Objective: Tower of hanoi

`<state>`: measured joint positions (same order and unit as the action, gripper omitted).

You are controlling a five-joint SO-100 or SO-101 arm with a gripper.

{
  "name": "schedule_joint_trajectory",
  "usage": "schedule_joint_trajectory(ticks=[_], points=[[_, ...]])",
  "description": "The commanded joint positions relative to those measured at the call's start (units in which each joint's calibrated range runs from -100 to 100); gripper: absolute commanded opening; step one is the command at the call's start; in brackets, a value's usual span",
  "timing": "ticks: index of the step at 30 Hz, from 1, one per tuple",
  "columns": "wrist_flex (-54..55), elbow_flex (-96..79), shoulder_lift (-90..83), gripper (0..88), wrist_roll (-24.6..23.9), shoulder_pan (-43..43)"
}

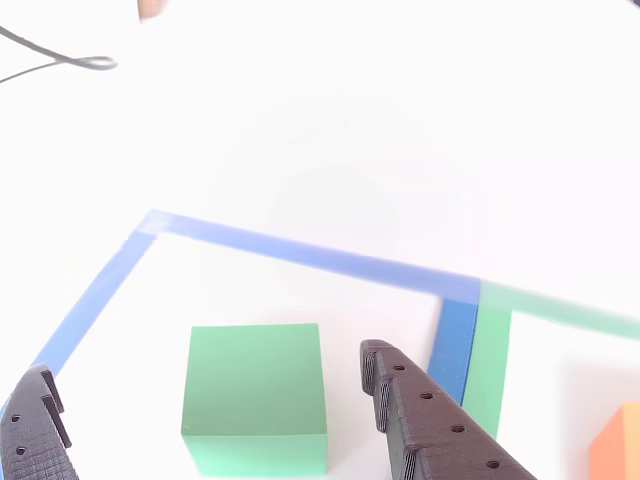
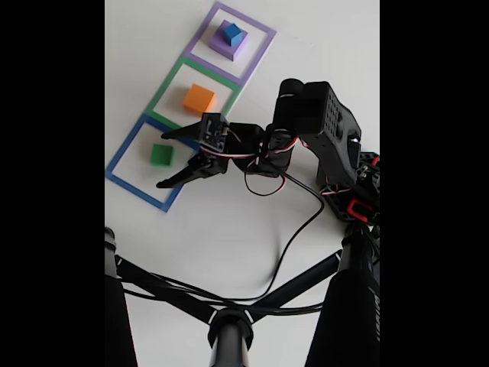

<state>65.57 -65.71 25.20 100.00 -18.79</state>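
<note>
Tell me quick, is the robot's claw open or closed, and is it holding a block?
Claw: open, holding nothing; its fingers sit on either side of the green block without touching it.

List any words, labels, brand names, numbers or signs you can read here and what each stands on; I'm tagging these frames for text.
None: no readable text in either view.
The green block, orange block, purple block and blue cube have plain faces.
The tape squares carry no print.
The arm housing and open end effector show holes and screws only, no lettering.
</note>
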Motion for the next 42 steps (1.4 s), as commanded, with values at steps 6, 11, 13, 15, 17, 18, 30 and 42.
schedule_joint_trajectory(ticks=[6, 11, 13, 15, 17, 18, 30, 42], points=[[1.3, 3.4, 1.8, 35.5, 0.0, -1.0], [1.2, 3.3, 2.7, 35.3, 0.0, -1.1], [1.3, 3.2, 3.0, 35.2, 0.0, -1.2], [1.4, 3.2, 3.2, 35.1, 0.0, -1.2], [1.4, 3.2, 3.4, 34.5, 0.0, -1.3], [1.4, 3.3, 3.5, 34.0, 0.0, -1.3], [1.4, 3.7, 3.7, 19.7, 0.0, -2.4], [1.7, 3.8, 3.0, 11.6, 0.0, -2.9]])
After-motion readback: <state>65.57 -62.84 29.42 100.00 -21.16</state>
